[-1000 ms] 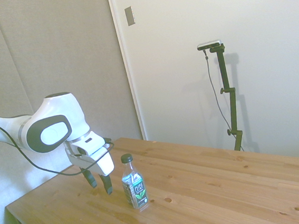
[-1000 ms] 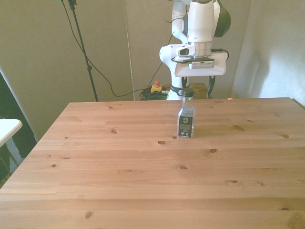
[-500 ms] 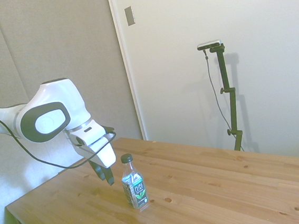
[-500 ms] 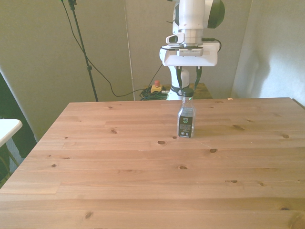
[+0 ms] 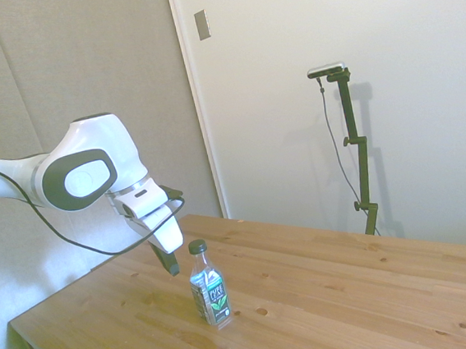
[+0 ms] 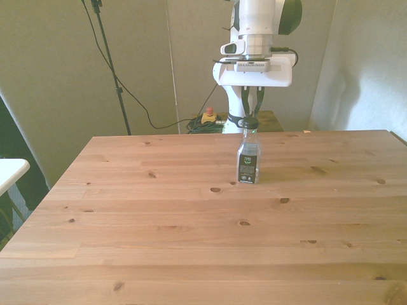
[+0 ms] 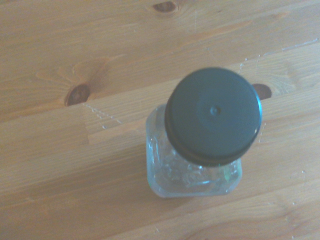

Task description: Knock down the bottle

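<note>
A small clear bottle (image 5: 209, 291) with a dark cap and a green-and-black label stands upright on the wooden table (image 5: 352, 295). In the front view the bottle (image 6: 248, 160) is near the table's far edge, about mid-width. My gripper (image 5: 172, 266) hangs just behind the bottle at cap height, apart from it. Its dark fingers are drawn together with nothing between them. From the front, the gripper (image 6: 252, 107) shows right above and behind the cap. The wrist view looks straight down on the bottle (image 7: 172, 172), whose round cap is sharp and close.
A yellow-and-red object (image 6: 208, 116) and cables lie on a wooden stand by the robot's base. A white surface edge (image 6: 9, 170) juts in at the front view's left. A wall and a door frame (image 5: 197, 104) stand behind the table.
The gripper has risen from near the tabletop to cap height and moved closer to the bottle. Its fingers have drawn together. The bottle has not moved.
</note>
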Available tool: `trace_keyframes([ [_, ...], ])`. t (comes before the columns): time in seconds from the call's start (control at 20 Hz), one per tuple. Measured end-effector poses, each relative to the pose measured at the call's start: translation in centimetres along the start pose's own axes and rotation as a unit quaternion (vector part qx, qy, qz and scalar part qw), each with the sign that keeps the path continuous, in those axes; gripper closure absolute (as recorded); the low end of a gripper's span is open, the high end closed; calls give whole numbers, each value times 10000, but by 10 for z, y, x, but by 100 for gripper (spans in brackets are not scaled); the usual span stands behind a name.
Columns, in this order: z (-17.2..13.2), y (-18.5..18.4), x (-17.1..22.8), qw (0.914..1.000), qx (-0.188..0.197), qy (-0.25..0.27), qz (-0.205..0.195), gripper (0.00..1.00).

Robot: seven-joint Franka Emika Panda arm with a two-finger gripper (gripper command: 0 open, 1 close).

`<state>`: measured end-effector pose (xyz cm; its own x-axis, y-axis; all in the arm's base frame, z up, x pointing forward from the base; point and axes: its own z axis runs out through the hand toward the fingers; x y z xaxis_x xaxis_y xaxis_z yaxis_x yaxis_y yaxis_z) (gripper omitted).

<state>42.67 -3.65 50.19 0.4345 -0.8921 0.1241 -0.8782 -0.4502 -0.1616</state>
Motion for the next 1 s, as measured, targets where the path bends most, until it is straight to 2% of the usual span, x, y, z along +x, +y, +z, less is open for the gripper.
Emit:
trace_keyframes([
  [0.45,18,-62,37,9981,12,331,526,100],
  [0.75,36,-107,71,9958,169,465,772,100],
  [1.0,44,-120,96,9932,459,655,841,100],
])
